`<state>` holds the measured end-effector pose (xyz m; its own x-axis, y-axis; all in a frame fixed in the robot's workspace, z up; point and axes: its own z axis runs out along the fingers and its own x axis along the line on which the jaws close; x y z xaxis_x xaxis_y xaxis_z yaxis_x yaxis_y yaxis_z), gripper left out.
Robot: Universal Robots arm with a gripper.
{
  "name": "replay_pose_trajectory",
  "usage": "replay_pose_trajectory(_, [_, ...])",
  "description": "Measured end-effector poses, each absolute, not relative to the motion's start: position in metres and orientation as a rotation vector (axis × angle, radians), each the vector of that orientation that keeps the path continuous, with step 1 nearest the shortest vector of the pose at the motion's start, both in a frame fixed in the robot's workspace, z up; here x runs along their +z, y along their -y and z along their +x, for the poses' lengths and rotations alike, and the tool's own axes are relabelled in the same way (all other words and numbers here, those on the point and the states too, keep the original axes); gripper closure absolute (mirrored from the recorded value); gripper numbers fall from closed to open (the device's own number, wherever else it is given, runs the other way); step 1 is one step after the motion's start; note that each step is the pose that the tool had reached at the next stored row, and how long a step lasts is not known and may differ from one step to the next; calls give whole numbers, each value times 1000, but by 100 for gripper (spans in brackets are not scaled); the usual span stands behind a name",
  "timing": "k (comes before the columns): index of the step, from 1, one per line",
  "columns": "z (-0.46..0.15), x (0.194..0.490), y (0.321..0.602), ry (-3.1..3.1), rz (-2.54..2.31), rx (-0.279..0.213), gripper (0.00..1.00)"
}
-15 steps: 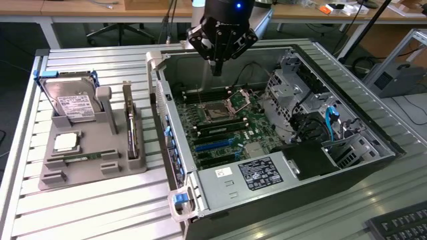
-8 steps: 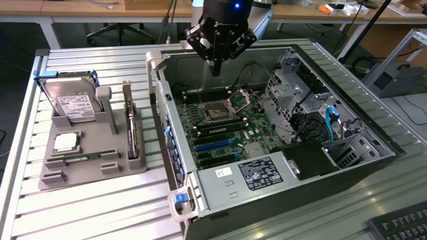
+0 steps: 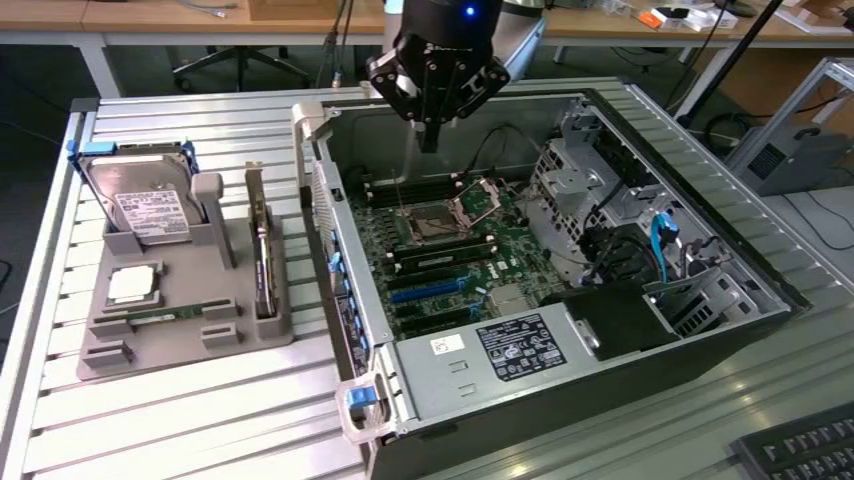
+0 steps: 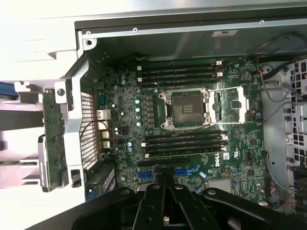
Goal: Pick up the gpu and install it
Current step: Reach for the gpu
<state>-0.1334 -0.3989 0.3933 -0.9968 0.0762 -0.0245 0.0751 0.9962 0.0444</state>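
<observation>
Grey plastic tray [image 3: 160, 345] sits on the slatted metal table [image 3: 174, 430], at the exterior view's left of the open PC case [image 3: 747, 290]. The gpu [image 3: 264, 262] is parked in it, standing up on its edge in a slot along the side of the tray nearest the case, dark and thin. Same tray also has the silver hard drive [image 3: 150, 210] propped upright at the far end, a CPU [image 3: 132, 285] lying flat, and a green RAM stick [image 3: 154, 318] lying near the front.

The gripper [image 3: 429, 140] is nowhere near the card. It hangs over the far end of the case with its fingers pressed together, pinching nothing, tips pointing down at the motherboard [image 4: 124, 110]. In the wrist view the CPU socket [image 4: 187, 109] lies beyond the fingertips with its metal frame flipped open, and black memory slots run along both sides of it. The power supply [image 3: 494, 355] with its label fills the near end of the case, and a keyboard [image 3: 801, 455] pokes in at the corner.
</observation>
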Motion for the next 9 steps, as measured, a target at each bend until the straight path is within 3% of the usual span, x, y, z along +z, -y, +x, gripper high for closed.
replay_pose_trajectory(9, [-137, 393, 399, -3113, 118, 68, 89])
